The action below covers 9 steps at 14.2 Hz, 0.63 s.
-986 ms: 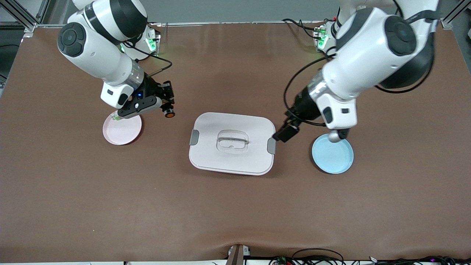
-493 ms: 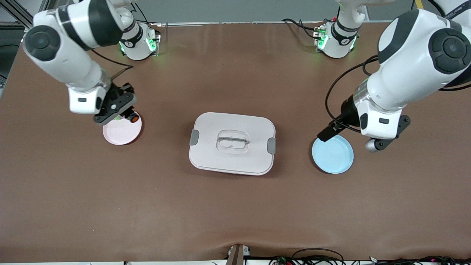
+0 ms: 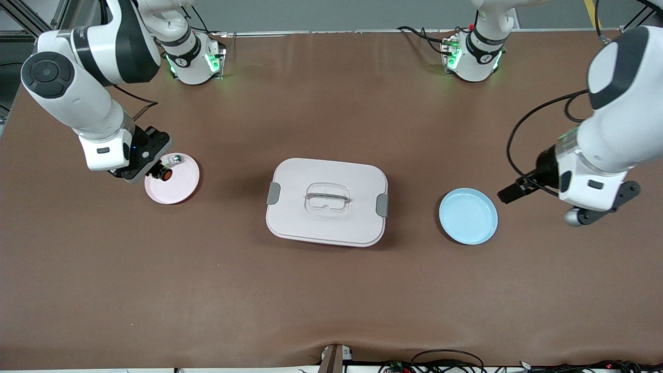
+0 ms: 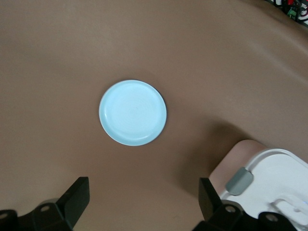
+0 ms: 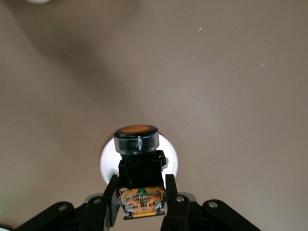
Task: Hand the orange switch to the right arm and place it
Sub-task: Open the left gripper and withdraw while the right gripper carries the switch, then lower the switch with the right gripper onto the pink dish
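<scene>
Two white jointed arms work over a matte brown table (image 3: 331, 290), with a rounded rectangular white lid (image 3: 327, 201) as the centerpiece, its clear recessed handle and grey side clips catching the light. Toward the right arm's end of the table from the lid, the right gripper (image 5: 141, 202) clamps the orange switch (image 5: 137, 163) by its boxy black body, the round orange face in a glossy black ring pointing outward and tan-orange contacts showing between the black fingers (image 5: 111, 199). The switch hangs over a smooth, shallow pink plate (image 3: 178, 187), where a small clear-and-green part (image 3: 175, 158) lies near the rim farther from the front camera. Toward the left arm's end from the lid sits a round, glossy pale-blue plate (image 3: 468, 216), bare. The left gripper (image 4: 142, 202) hovers with its squared black fingers (image 4: 77, 197) spread wide and holding nothing, over the table past the blue plate from the lid.
</scene>
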Motion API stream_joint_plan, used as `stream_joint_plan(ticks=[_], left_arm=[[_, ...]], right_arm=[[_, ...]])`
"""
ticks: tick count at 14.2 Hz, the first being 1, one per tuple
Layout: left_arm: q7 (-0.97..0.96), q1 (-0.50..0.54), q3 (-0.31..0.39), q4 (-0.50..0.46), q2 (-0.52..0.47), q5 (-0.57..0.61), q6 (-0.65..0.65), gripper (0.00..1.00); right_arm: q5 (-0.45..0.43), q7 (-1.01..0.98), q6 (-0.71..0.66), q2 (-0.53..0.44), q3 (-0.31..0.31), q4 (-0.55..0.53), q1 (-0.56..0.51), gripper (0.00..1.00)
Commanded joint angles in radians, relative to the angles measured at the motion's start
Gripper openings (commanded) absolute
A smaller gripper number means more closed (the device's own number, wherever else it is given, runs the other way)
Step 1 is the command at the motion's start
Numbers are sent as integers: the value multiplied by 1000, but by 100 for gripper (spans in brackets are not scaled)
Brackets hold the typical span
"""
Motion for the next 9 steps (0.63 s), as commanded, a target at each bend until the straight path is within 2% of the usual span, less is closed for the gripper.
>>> stream_joint_plan(ticks=[1,7,9], left_arm=[[61,30,-8,-7,-20,10,-23,100],[140,70,-15,-7,-20,11,-53,100],[209,56,4,-12,-52,13,-55,100]], right_arm=[[-16,-144,98,-38,16,-93,-67,2],[-16,-430,331,-21,16,-228,-179,2],[-16,-500,352,0,16,-248,-190,0]])
